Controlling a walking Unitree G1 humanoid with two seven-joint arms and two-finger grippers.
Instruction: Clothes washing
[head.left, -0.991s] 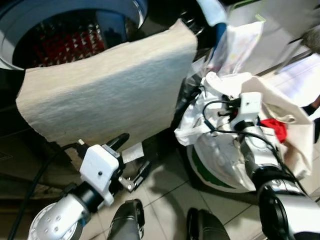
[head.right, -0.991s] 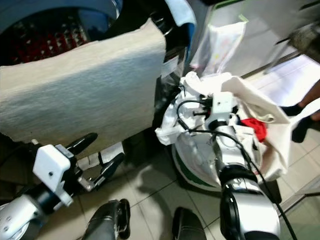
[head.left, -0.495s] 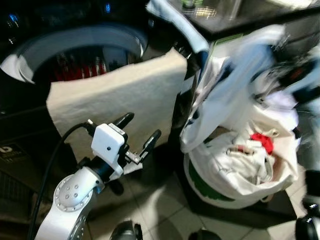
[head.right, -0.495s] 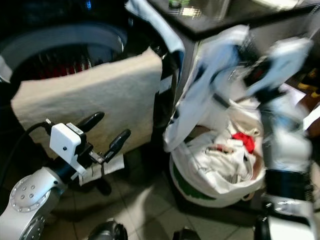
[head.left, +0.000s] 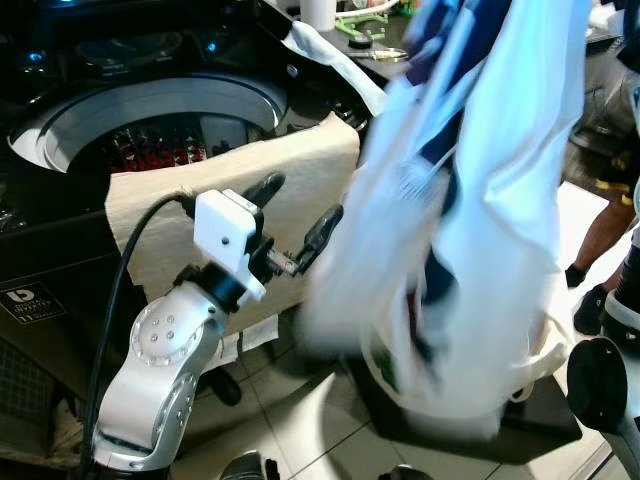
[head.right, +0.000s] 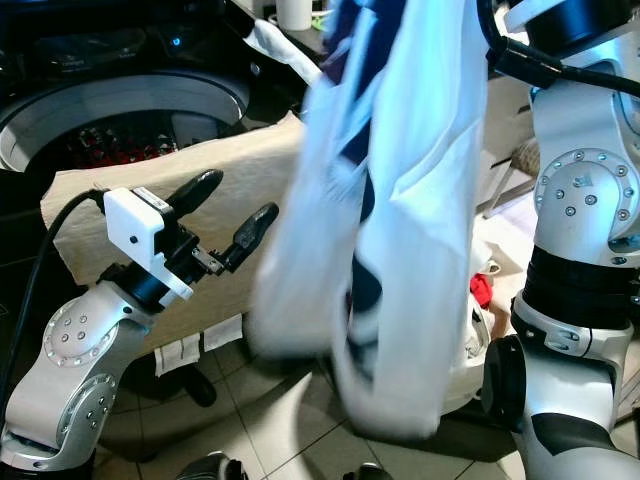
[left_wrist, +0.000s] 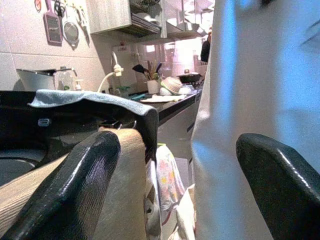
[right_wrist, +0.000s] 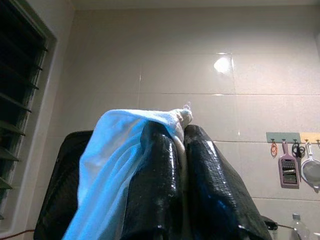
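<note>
- A pale blue-white garment (head.left: 500, 200) with dark navy patches hangs long and limp, blurred, beside the washing machine (head.left: 150, 110), its top edge pinched in the right gripper (right_wrist: 180, 150).
- The washing machine's round top opening is uncovered; red shows inside the drum.
- A beige towel (head.left: 300, 180) drapes over the machine's front edge.

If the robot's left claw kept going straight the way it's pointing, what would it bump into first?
Probably the hanging white cloth. The open left gripper points toward it, and in the left wrist view the cloth hangs just past the fingertips. How near it is stays unclear, since the cloth is blurred.
</note>
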